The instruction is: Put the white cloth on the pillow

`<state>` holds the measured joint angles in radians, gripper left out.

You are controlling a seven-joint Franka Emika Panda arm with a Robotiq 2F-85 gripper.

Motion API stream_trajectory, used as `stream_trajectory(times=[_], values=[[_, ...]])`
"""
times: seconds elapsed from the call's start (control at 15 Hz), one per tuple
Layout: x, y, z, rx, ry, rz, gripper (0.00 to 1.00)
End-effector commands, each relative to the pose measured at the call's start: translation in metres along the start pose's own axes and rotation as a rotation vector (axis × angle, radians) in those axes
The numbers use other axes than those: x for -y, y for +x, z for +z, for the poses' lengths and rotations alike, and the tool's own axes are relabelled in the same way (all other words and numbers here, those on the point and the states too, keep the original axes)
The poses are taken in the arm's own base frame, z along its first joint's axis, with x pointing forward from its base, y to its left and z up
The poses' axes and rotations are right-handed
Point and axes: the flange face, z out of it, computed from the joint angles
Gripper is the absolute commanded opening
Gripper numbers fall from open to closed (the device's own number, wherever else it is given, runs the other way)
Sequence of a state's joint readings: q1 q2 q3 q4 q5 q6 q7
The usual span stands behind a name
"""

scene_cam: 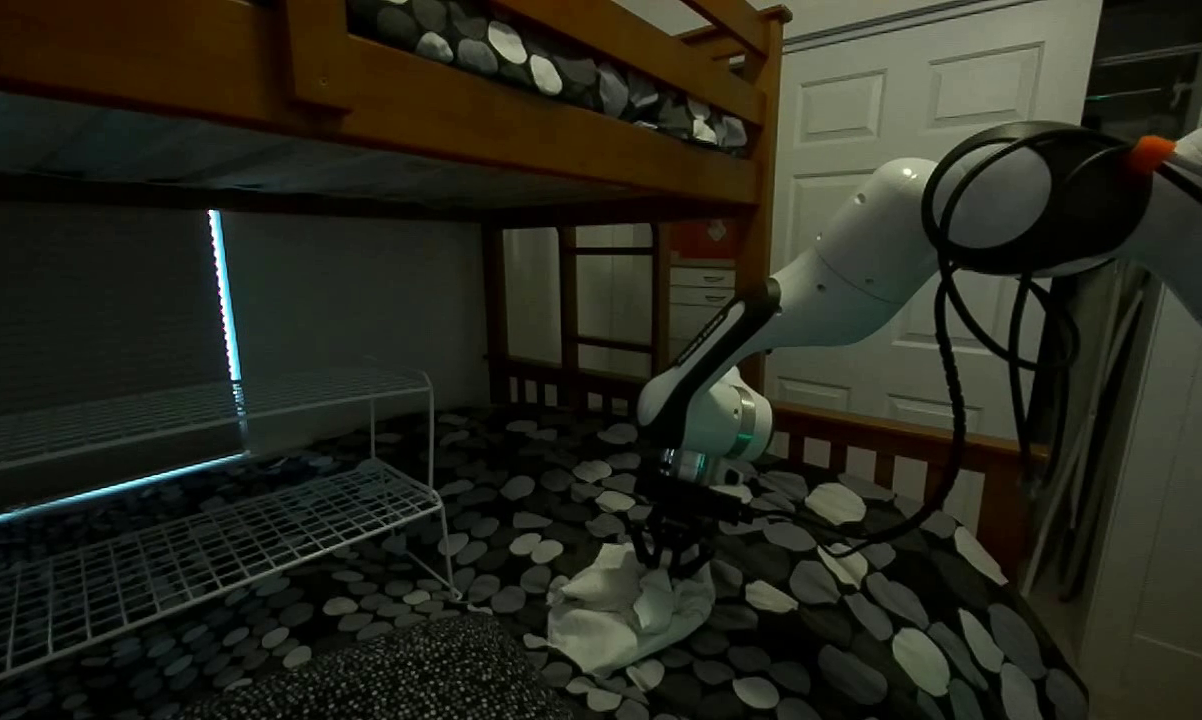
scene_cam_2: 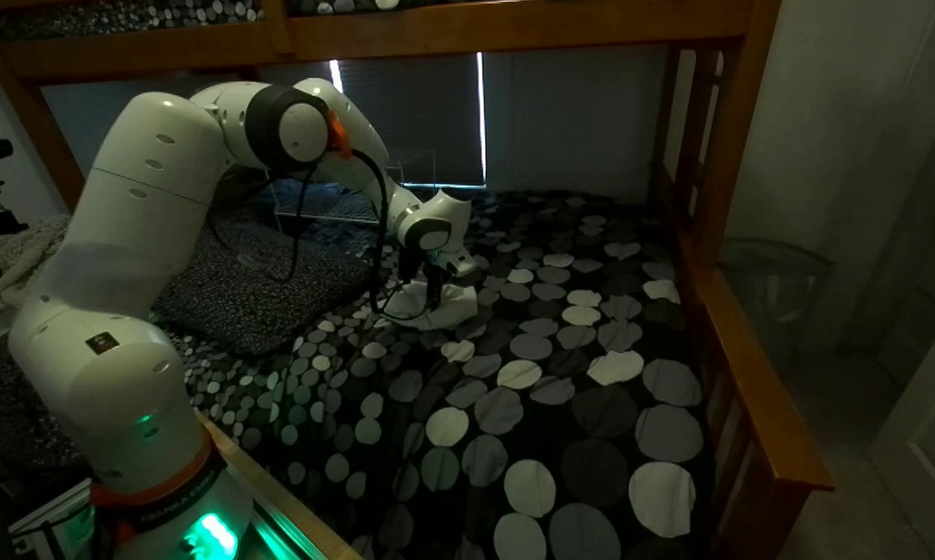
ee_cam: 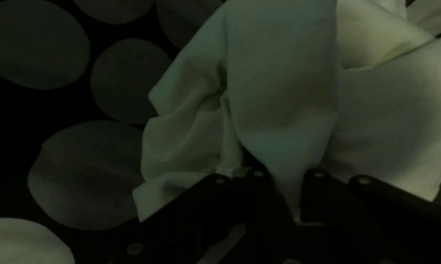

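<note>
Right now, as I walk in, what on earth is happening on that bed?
A black-jointed white robot arm is handling a crumpled white cloth, its black jaws closed on a fold of it. The cloth rests on the black bedspread with grey and white dots, near the speckled black-and-white pillow. It is not on the pillow yet.

On the bed (scene_cam_2: 545, 389), cloth (scene_cam: 611, 625) lies beside the pillow (scene_cam: 411, 668).

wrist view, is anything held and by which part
The white cloth, it appears, by a bunched fold that narrows into the end effector. Whether that is a corner, an edge or the middle cannot be told.
</note>
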<state>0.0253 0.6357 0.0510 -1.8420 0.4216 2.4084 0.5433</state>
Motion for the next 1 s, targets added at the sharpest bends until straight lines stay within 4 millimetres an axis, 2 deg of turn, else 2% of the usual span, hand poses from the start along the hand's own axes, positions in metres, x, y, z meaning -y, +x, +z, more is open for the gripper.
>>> stream_trajectory(times=[0.0, 0.2, 0.53, 0.73, 0.93], values=[[-0.005, 0.002, -0.016, 0.014, 0.032, 0.065, 0.01], [-0.001, -0.005, -0.043, -0.005, 0.073, 0.081, 0.03], [0.016, -0.034, -0.109, -0.070, 0.132, 0.091, 0.03], [0.029, -0.066, -0.144, -0.107, 0.165, 0.063, 0.03], [0.050, -0.111, -0.168, -0.126, 0.216, -0.040, 0.03]])
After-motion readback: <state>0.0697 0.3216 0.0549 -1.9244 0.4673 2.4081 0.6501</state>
